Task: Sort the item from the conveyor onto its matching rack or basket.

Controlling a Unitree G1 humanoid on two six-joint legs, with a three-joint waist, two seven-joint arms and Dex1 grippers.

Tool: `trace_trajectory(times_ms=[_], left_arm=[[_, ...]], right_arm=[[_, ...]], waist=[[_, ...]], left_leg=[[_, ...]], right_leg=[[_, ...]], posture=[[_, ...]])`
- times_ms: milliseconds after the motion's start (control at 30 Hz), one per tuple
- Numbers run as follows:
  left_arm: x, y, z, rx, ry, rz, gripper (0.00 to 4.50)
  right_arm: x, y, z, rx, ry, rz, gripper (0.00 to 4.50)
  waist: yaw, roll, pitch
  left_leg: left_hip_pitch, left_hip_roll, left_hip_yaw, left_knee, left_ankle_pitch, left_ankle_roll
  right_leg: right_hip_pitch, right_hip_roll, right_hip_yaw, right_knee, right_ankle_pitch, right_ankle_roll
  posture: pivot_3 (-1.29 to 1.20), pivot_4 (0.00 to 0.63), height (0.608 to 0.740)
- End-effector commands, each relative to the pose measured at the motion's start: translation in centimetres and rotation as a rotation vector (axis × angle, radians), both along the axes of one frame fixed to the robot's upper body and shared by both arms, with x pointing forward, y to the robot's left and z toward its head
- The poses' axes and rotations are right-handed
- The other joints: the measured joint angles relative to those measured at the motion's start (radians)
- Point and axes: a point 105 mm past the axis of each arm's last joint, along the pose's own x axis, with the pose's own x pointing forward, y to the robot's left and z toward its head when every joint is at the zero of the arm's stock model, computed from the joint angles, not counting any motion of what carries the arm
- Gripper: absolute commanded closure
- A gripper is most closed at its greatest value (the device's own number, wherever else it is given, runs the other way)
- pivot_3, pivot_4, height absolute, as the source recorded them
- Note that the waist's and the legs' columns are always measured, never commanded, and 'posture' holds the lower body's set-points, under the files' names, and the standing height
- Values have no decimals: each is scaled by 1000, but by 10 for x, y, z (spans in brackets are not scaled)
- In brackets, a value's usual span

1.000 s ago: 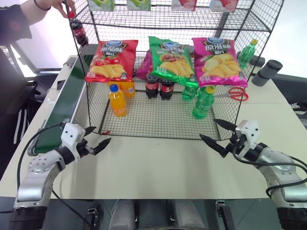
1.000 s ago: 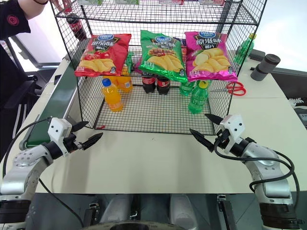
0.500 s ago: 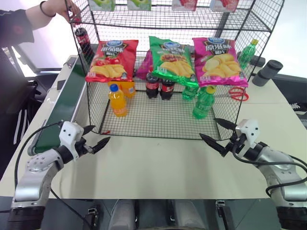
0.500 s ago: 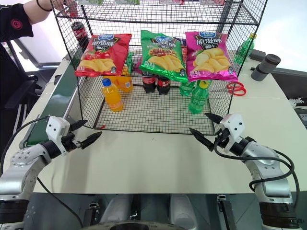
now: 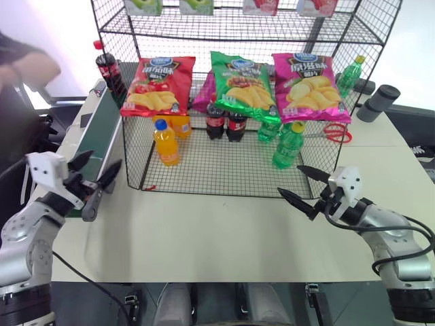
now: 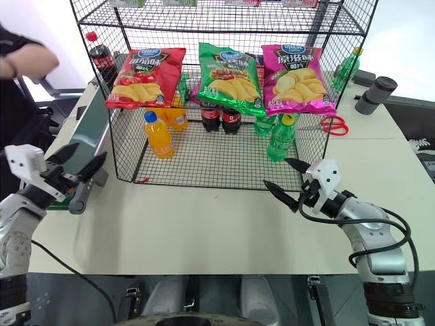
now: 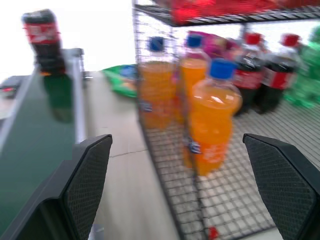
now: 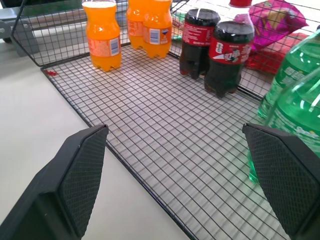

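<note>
Two claws, both spread wide w/ nothing in them. My left claw (image 5: 95, 178) hangs over the near end of the conveyor (image 5: 98, 139); cola bottle (image 5: 109, 68) stands upright at the belt's far end, well ahead of it, just beside the rack (image 5: 231, 170)'s left wall. My right claw (image 5: 306, 185) hovers over the counter (image 5: 217, 231), rack's open front just ahead.

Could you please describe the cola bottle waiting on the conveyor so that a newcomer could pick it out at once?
Start from the black wire rack in the middle of the table; the dark green conveyor runs along its left side. At the belt's far end stands the cola bottle, upright, dark brown with a red cap and label. Unlike the two cola bottles inside the rack, it stands alone, outside the mesh.
</note>
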Motion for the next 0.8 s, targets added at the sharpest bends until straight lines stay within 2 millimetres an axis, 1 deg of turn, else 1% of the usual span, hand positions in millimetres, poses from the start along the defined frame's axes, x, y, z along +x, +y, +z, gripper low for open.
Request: trace_trajectory(times_ms=[33, 133, 167, 267, 500, 700, 800], left_arm=[[-3, 25, -1, 49, -22, 160, 0], [1, 31, -9, 55, -17, 227, 0], [3, 28, -12, 50, -14, 224, 0], [7, 22, -18, 43, -3, 211, 0], [15, 24, -23, 32, -8, 247, 0], [20, 28, -23, 38, -21, 282, 0], [20, 33, -25, 47, -22, 316, 0]], right_arm=[[2, 17, 18, 32, -51, 32, 28], [2, 32, 24, 72, -40, 63, 28], [0, 40, 26, 74, -49, 88, 28], [-9, 58, 29, 107, -32, 164, 28], [-36, 103, 27, 160, -11, 332, 28], [-52, 125, 24, 192, -5, 410, 28], [-53, 127, 23, 212, 14, 416, 28]], waist=[[0, 0, 0], [1, 0, 0], [1, 0, 0], [2, -1, -1], [1, -2, -1], [-1, -2, -1], [-1, -2, -1]], left_leg=[[0, 0, 0, 0, 0, 0], [0, 0, 0, 0, 0, 0], [0, 0, 0, 0, 0, 0], [0, 0, 0, 0, 0, 0], [0, 0, -1, 0, 0, 0], [0, 0, -1, 0, 0, 0], [0, 0, -1, 0, 0, 0]], right_leg=[[0, 0, 0, 0, 0, 0], [0, 0, 0, 0, 0, 0], [0, 0, 0, 0, 0, 0], [0, 0, 0, 0, 0, 0], [0, -1, -1, 0, 0, 0], [0, -1, -1, 0, 0, 0], [0, -1, -1, 0, 0, 0]], posture=[[0, 150, 740], [0, 150, 740], [0, 150, 740], [0, 150, 740], [0, 150, 740], [0, 150, 740], [0, 150, 740]])
